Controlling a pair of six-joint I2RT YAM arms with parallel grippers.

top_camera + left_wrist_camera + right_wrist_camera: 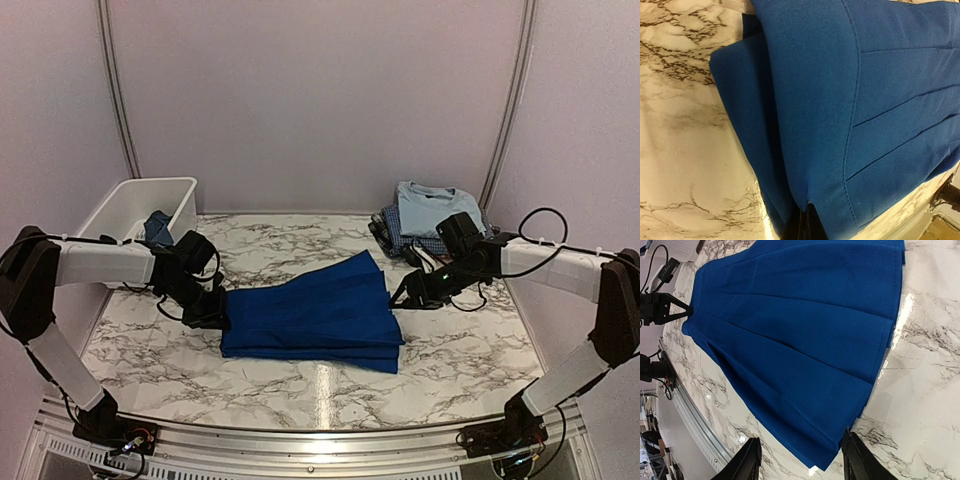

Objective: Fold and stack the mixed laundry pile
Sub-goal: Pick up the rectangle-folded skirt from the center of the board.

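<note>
A royal blue pleated garment (312, 318) lies flat in the middle of the marble table (470, 340). My left gripper (216, 314) is at its narrow left end. In the left wrist view its fingers (807, 226) are pressed together, with the garment's stitched band (850, 125) pinched at their tips. My right gripper (399, 298) is at the wide right hem. In the right wrist view it (802, 465) stands open, low over the table, its two fingers straddling the hem corner (832, 452) without touching the cloth. Folded laundry is stacked at the back right, a light blue T-shirt (430, 205) on darker checked pieces (393, 233).
A white plastic bin (125, 205) stands at the back left with a bit of dark blue cloth (157, 228) in it. The metal rail (310, 435) runs along the table's near edge. Pale curtain walls close in the back and sides.
</note>
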